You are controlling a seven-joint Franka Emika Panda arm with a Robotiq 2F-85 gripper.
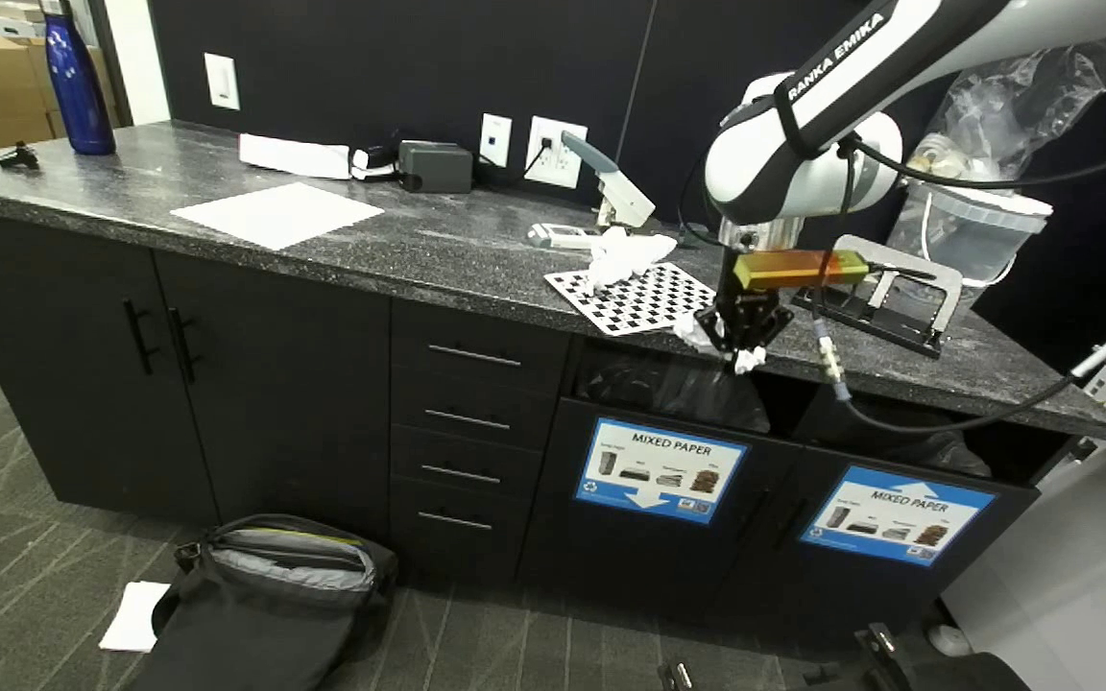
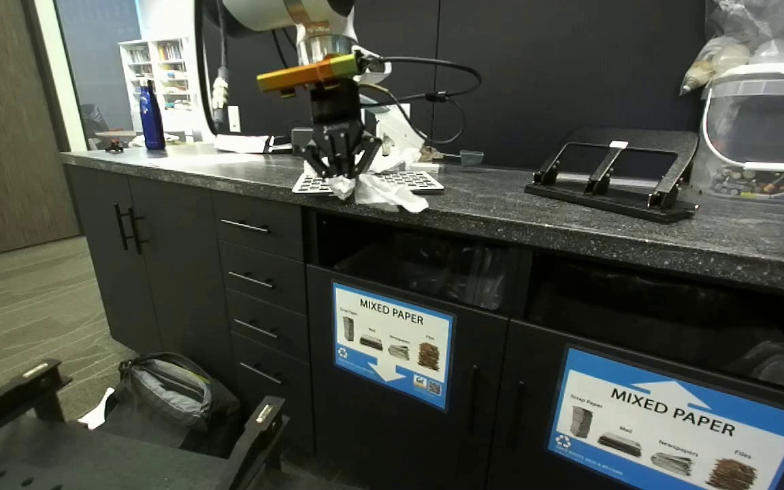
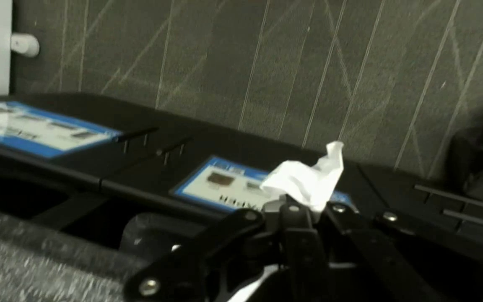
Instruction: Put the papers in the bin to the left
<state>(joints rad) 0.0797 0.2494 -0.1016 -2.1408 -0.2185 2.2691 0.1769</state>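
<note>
Crumpled white paper (image 3: pixel 308 182) is gripped, another wad (image 1: pixel 625 257) nearby; the dark, blue-labelled bin (image 1: pixel 644 542) stands below

Between my matt fingers (image 3: pixel 298 237) I see thin, crinkled paper (image 3: pixel 310 180); below them, the bin (image 1: pixel 644 552) is smooth and matt; near them, the counter (image 1: pixel 476 254) looks like speckled stone, faintly glossy.

Over by the front edge of the counter (image 2: pixel 487 185), the black gripper (image 2: pixel 343 174) pinches a crumpled white paper (image 2: pixel 341 188), another wad (image 2: pixel 392 194) near it, with the checkered board (image 2: pixel 425 181) behind, the left bin (image 2: pixel 392 425) labelled MIXED PAPER below, and a blue bottle (image 2: pixel 152 117) upright farther along.
</note>
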